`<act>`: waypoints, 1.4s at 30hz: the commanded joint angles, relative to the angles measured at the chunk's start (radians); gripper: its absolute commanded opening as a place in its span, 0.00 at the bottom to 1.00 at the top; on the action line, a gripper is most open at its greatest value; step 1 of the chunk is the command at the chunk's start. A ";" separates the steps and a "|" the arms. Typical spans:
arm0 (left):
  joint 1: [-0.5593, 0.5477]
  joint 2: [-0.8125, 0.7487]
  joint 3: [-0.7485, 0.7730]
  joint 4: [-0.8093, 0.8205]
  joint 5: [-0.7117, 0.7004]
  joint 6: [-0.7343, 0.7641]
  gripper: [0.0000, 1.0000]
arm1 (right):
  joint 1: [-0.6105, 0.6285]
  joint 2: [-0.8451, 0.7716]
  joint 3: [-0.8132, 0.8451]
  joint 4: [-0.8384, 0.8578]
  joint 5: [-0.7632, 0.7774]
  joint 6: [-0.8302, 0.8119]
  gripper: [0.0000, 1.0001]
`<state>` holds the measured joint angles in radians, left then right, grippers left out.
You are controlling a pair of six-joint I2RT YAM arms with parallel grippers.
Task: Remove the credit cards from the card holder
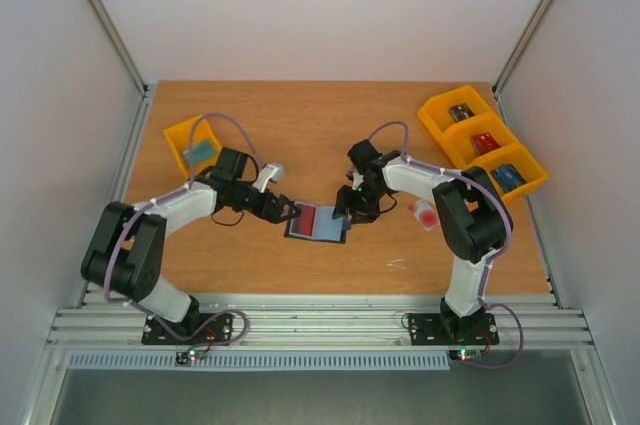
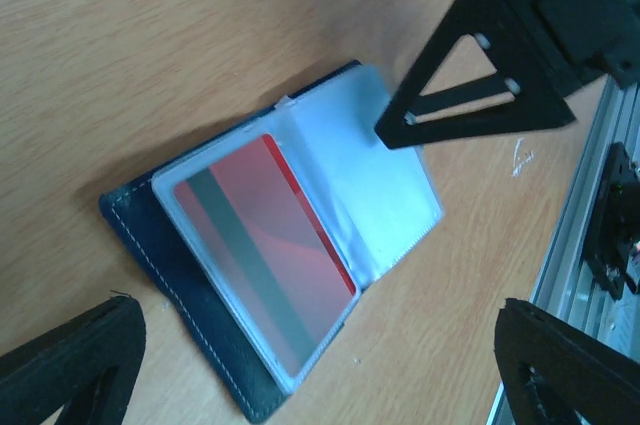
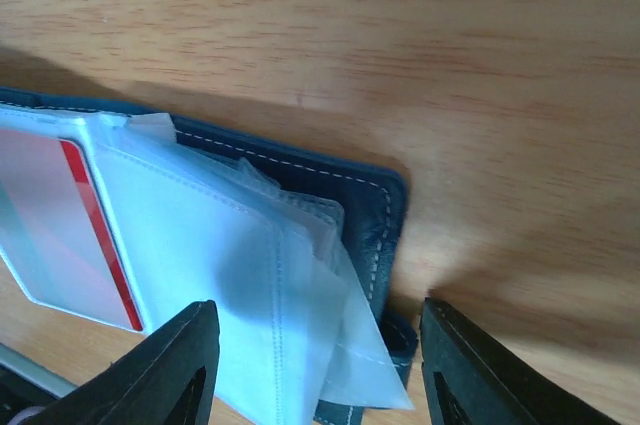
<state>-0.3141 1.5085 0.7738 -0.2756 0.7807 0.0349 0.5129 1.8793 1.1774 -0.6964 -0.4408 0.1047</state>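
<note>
The card holder [image 1: 318, 223] lies open on the table, navy cover [image 2: 190, 295] down and pale sleeves [image 3: 230, 275] fanned up. A red credit card [image 2: 265, 245] with a grey stripe sits inside the left sleeve. Another credit card [image 1: 425, 212], whitish with a red patch, lies loose on the wood to the right. My left gripper [image 1: 290, 213] hovers open at the holder's left edge, jaws wide [image 2: 320, 385], holding nothing. My right gripper [image 1: 348, 213] is at the holder's right edge, jaws apart [image 3: 315, 375] on either side of the loose sleeves. One of its fingers [image 2: 480, 75] has its tip on the empty right sleeve.
A row of yellow bins [image 1: 480, 140] with small items stands at the back right. A single yellow bin [image 1: 192, 145] holding a greenish card stands at the back left. The table's front edge and metal rail [image 1: 320, 325] run well away from the holder.
</note>
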 commanded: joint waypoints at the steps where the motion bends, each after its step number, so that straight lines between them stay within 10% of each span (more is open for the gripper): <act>1: -0.008 0.115 0.063 0.013 0.043 -0.027 0.93 | 0.010 0.039 -0.019 0.028 -0.016 -0.034 0.55; 12: -0.066 0.332 0.184 -0.067 0.145 -0.027 0.79 | 0.010 0.076 -0.013 0.050 -0.047 -0.056 0.54; 24: -0.083 0.326 0.228 -0.160 0.275 0.127 0.01 | 0.001 0.032 -0.012 0.068 -0.075 -0.087 0.53; 36: -0.035 0.063 0.347 -0.387 0.241 0.136 0.00 | -0.068 -0.395 0.112 -0.199 0.041 -0.396 0.56; 42: -0.012 -0.158 0.388 -0.408 0.260 0.116 0.00 | -0.062 -0.573 0.221 -0.146 -0.221 -0.411 0.48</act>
<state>-0.3367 1.4849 1.1206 -0.6590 1.0019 0.1650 0.4408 1.3777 1.3605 -0.8539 -0.4797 -0.2562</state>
